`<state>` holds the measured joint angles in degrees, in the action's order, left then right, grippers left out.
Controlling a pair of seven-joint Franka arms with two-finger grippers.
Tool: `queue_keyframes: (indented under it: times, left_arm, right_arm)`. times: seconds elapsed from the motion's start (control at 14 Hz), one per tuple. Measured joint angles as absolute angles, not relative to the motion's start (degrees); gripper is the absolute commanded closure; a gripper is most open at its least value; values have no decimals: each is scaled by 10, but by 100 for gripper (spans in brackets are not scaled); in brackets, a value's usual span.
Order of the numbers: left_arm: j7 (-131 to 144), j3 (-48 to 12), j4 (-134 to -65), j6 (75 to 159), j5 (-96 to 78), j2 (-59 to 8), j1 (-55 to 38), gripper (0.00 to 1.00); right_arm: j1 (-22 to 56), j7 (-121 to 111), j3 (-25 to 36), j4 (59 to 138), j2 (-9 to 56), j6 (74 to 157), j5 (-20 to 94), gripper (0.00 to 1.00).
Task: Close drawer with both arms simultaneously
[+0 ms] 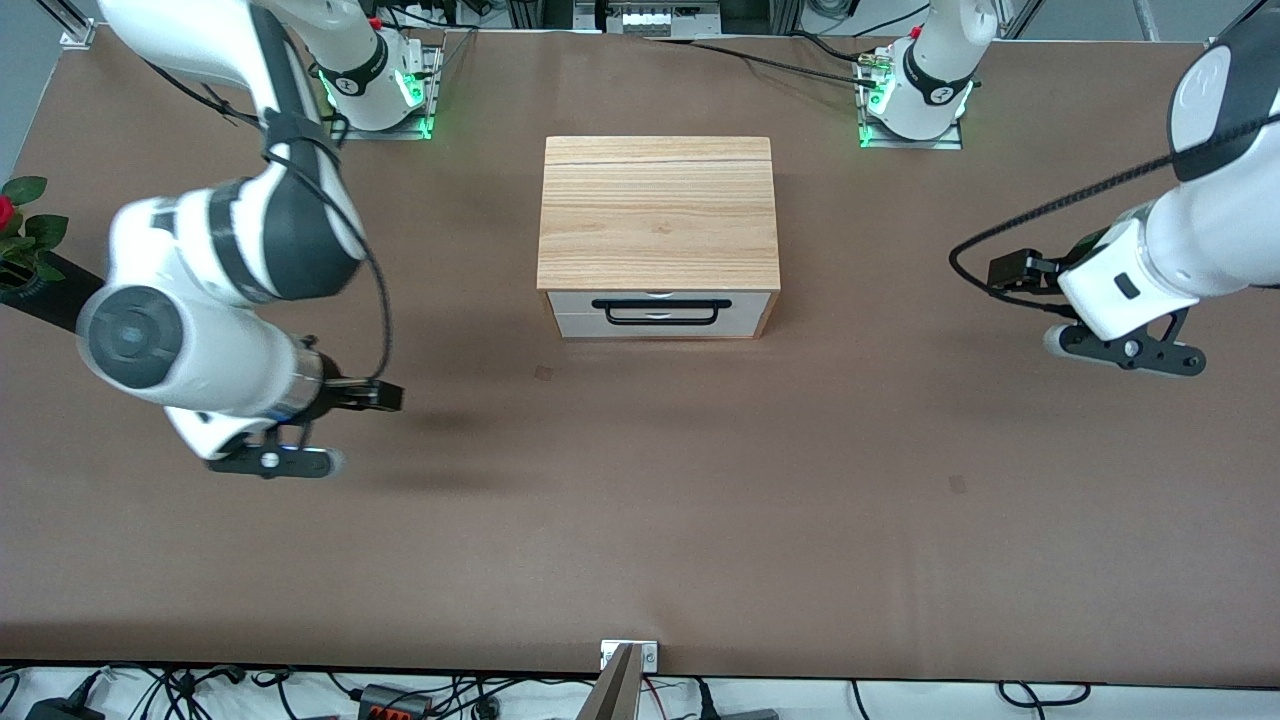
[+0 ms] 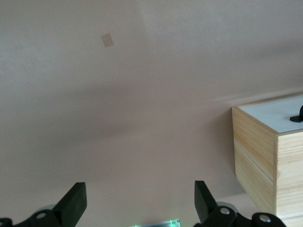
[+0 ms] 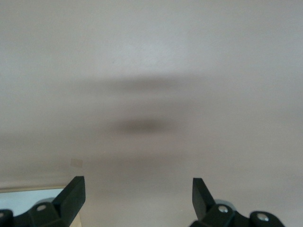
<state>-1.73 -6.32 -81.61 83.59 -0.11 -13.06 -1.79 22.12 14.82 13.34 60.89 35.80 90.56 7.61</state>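
Note:
The drawer [image 1: 660, 312] has a white front and a wide black bar handle [image 1: 655, 311]. It sits pushed in, its front about flush with the oak casing [image 1: 658, 205] at mid table. My left gripper [image 1: 1125, 350] hangs open and empty over bare table toward the left arm's end, apart from the box. Its wrist view [image 2: 140, 198] shows the casing's side [image 2: 255, 161] and the white front [image 2: 279, 113]. My right gripper [image 1: 270, 462] hangs open and empty over bare table toward the right arm's end. Its wrist view [image 3: 137, 196] shows mostly table.
A potted plant with a red flower [image 1: 20, 235] stands at the table edge at the right arm's end. Small tape marks [image 1: 543, 373] [image 1: 957, 484] lie on the brown table [image 1: 640, 520]. Bare table lies between each gripper and the box.

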Motion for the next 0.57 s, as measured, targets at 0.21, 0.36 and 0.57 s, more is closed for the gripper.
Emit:
queue_keyframes:
  times: [0.21, 0.36, 0.57]
  left_arm:
    - [-17, -60, -944, 927, -1, -46, -17, 0]
    - [-14, -57, -985, 959, -1, -5, -17, 0]
    - [-5, -31, -1006, 968, 0, 32, -17, 0]
  right_arm:
    - [200, 143, 143, 608, 325, 877, 76, 0]
    - [181, 114, 144, 607, 309, 870, 75, 0]
    - [154, 82, 145, 607, 302, 862, 75, 0]
